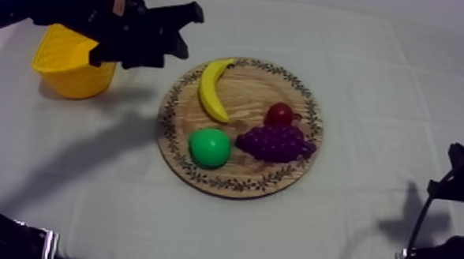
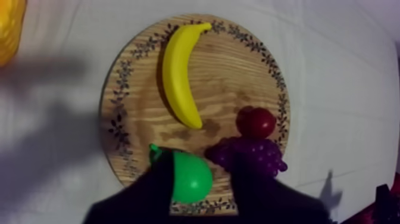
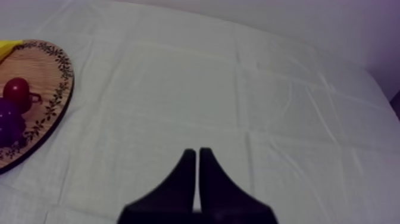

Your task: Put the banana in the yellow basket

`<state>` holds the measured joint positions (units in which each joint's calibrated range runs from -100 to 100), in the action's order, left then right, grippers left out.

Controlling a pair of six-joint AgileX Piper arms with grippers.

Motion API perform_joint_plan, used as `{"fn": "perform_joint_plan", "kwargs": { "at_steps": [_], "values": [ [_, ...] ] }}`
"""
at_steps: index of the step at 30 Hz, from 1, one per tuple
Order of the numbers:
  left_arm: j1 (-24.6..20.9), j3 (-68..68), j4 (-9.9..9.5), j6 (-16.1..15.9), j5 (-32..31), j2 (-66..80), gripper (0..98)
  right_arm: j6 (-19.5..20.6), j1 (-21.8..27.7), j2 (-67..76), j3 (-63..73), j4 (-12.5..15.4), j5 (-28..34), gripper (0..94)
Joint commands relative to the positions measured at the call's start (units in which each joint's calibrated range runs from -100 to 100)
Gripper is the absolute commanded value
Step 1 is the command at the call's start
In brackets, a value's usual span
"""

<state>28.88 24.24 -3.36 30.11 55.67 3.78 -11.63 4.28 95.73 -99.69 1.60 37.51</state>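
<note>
The yellow banana (image 1: pixel 213 88) (image 2: pixel 180 72) lies on the upper left part of the round wooden board (image 1: pixel 247 81) (image 2: pixel 229 77). My left gripper (image 1: pixel 189 31) (image 2: pixel 199 168) hovers open just left of the board's far rim, between the yellow basket (image 1: pixel 70 63) and the banana, touching neither. In the left wrist view its fingers (image 2: pixel 149 193) stand apart over the green pear and the grapes, and the banana lies farther out. My right gripper (image 3: pixel 197 152) is shut on nothing over bare cloth to the right of the board (image 3: pixel 44 98).
On the board's near half sit a green pear (image 1: pixel 209 147) (image 2: pixel 191 177), a bunch of purple grapes (image 1: pixel 275 142) (image 2: pixel 250 156) and a small red fruit (image 1: pixel 281 113) (image 2: pixel 257 121). My right arm (image 1: pixel 459 196) rests at the table's lower right.
</note>
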Motion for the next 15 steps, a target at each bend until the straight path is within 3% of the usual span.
{"fn": "perform_joint_plan", "kwargs": {
  "at_steps": [1, 8, 15],
  "values": [
    [0.5, 0.3, -0.2, 0.1, -0.3, 0.0, 62.3, 0.0, 0.0, 0.0, 0.0, 0.0, 0.0, 0.3],
    [1.3, -0.2, -0.9, 1.3, -0.6, -1.5, 68.3, 0.0, 0.0, 0.0, 0.0, 0.0, 0.0, 0.3],
    [0.4, -2.2, 0.18, 0.7, 0.3, -6.6, 68.8, 0.0, 0.0, 0.0, 0.0, 0.0, 0.0, 0.3]
  ]
}}
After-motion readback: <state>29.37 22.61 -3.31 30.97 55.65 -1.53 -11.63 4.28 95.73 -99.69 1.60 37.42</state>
